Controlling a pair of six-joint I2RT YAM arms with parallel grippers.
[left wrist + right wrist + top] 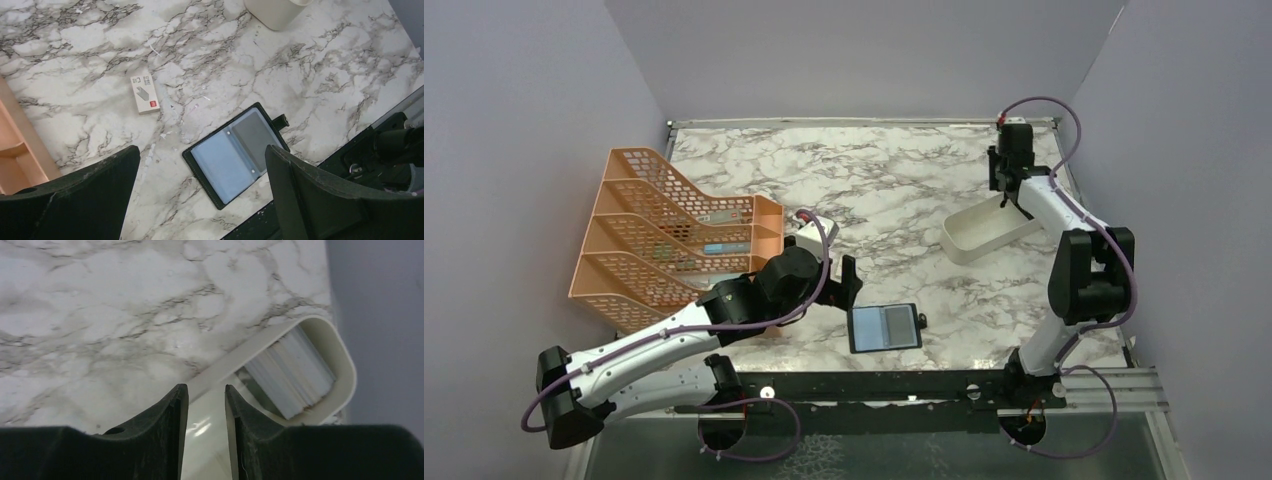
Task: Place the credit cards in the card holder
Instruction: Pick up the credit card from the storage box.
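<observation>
The card holder [235, 155], a flat black leather-like bifold, lies open on the marble-veined table [300, 75], its smooth blue-grey lining up, just below the left hand [199, 152], which is spread wide and empty. The right hand [206, 387], narrowly parted, sits over the wall of the glossy, round-cornered white tray [345, 370]; whether it grips anything cannot be determined.

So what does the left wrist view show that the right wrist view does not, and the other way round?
Only left wrist: the open wallet, a small white piece and the orange rack's edge. Only right wrist: pale flat pieces lying inside the tray. Both: the marble table and the tray, though left wrist catches only its corner.
</observation>
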